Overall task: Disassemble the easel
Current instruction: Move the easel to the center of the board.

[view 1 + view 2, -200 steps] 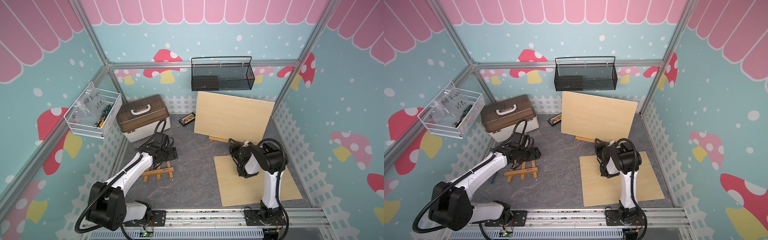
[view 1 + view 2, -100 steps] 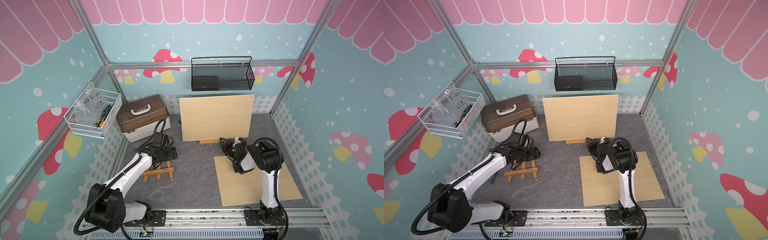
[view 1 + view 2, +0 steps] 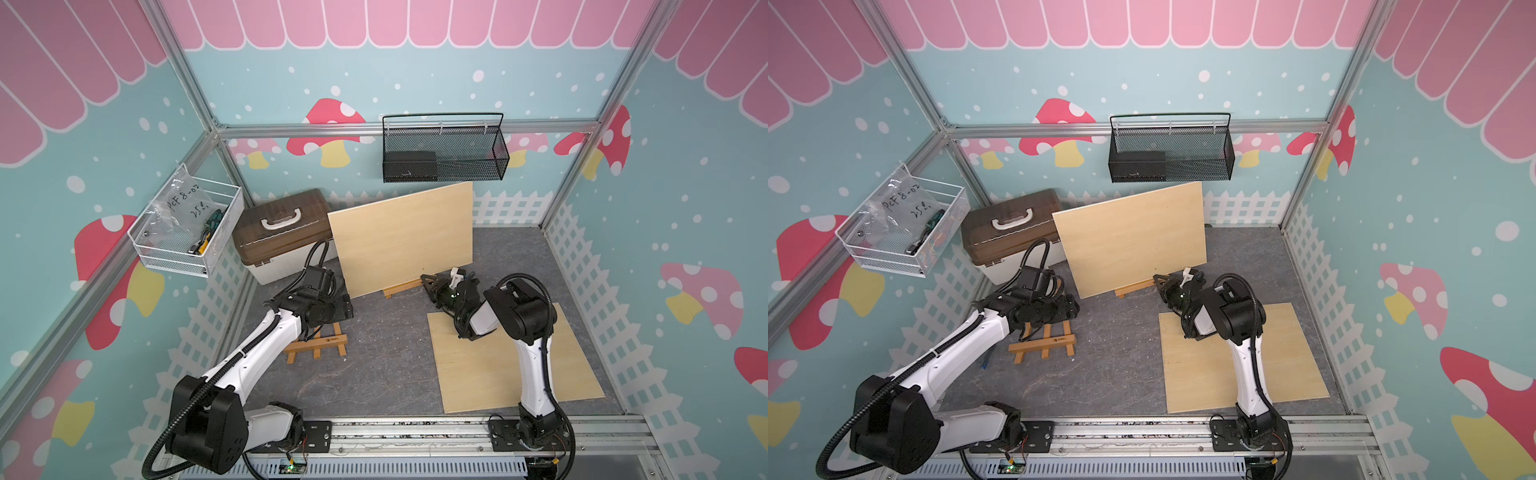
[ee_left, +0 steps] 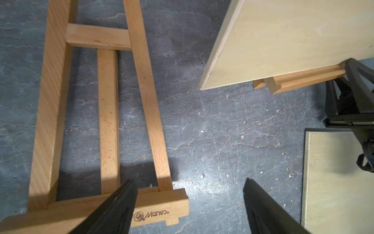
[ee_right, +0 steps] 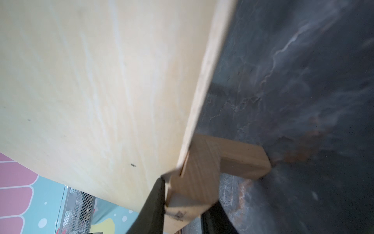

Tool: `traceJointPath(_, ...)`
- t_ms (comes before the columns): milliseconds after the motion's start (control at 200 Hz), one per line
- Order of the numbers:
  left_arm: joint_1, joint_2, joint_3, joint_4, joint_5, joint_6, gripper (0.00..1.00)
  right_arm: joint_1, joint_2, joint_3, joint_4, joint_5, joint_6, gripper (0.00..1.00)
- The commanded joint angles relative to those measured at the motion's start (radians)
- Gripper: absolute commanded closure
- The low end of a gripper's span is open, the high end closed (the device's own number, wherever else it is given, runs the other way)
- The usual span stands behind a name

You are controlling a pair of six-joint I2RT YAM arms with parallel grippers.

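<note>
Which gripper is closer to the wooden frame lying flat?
Left. The left gripper hangs open over one end of the frame; the right gripper is farther off, shut on the ledge under the upright board.

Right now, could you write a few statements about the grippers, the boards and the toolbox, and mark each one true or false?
1. The left gripper is open, over the easel frame that lies flat on the floor. True.
2. The right gripper is open and touches nothing. False: it is shut on the wooden ledge under the upright board.
3. A second board lies flat on the floor under the right arm. True.
4. The lid of the brown toolbox is open. False: it is closed.
</note>
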Motion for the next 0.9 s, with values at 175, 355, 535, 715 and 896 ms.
traceJointPath(175, 0.018, -0.044, -0.026, -0.028, -0.028, 0.004, 0.13, 0.030, 0.023, 0.032, -0.006, -0.061, -0.080, 0.82)
traceJointPath(355, 0.037, -0.060, -0.018, -0.034, -0.027, 0.025, 0.13, 0.014, -0.022, 0.019, -0.016, -0.025, -0.091, 0.67)
traceJointPath(535, 0.102, -0.094, -0.020, -0.010, 0.033, 0.077, 0.12, 0.000, -0.105, 0.027, -0.098, -0.012, -0.149, 0.54)
traceJointPath(715, 0.199, -0.106, -0.013, 0.054, 0.140, 0.164, 0.12, -0.001, -0.208, 0.020, -0.268, 0.004, -0.249, 0.45)
traceJointPath(896, 0.264, -0.074, 0.015, 0.141, 0.273, 0.239, 0.12, 0.001, -0.341, 0.000, -0.513, 0.035, -0.414, 0.38)
